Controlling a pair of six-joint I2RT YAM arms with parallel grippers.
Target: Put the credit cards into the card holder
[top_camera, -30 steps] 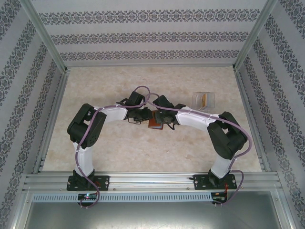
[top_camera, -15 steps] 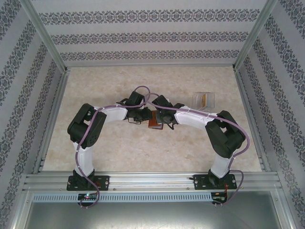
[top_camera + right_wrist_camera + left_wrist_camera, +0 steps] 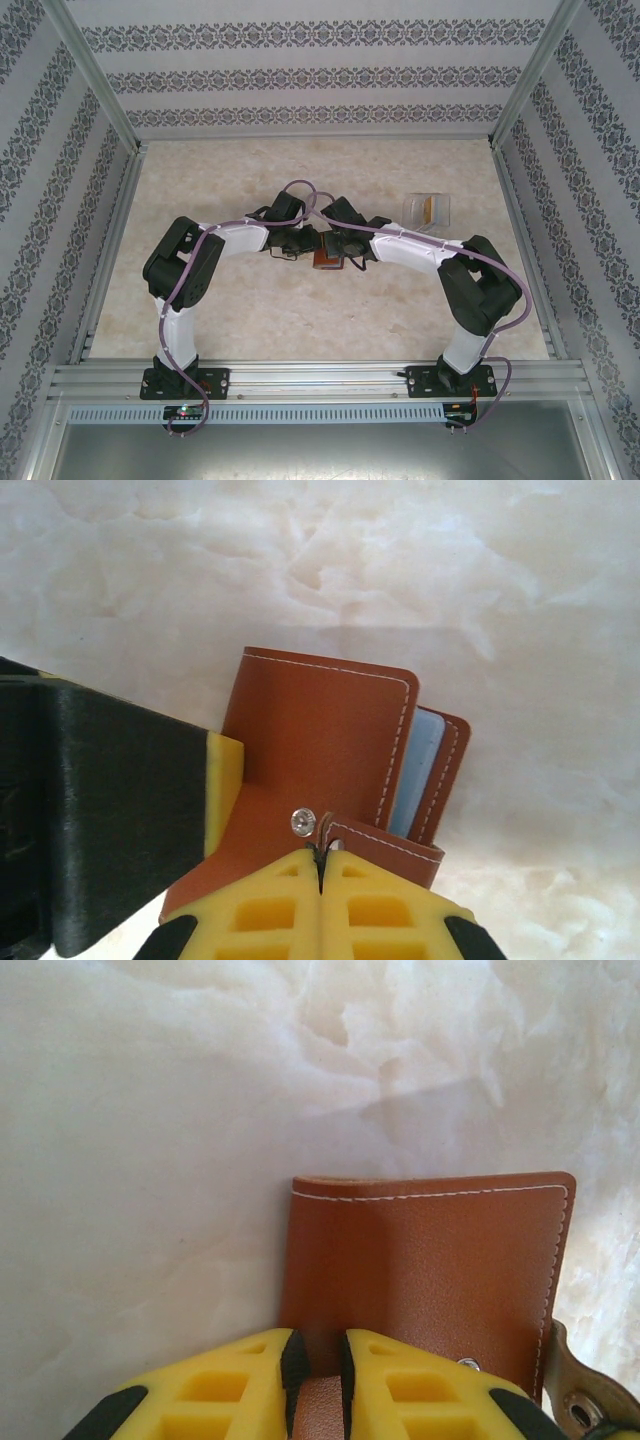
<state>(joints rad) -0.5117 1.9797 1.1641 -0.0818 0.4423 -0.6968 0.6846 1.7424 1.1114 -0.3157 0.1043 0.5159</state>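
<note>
At the middle of the pale marbled counter (image 3: 250,320), we see the reddish-brown leather card holder (image 3: 324,259) between the tips of the 2 arms. Our left end effector (image 3: 315,1360) pinches 1 edge of it, with leather showing between its yellow fingers (image 3: 420,1390). Our right end effector (image 3: 319,865) is closed at the snap strap (image 3: 385,845); whether it grips the strap we cannot tell. A blue-grey plastic credit card (image 3: 412,770) sits tucked inside the holder. A clear plastic box (image 3: 427,209) stands well apart, far right.
</note>
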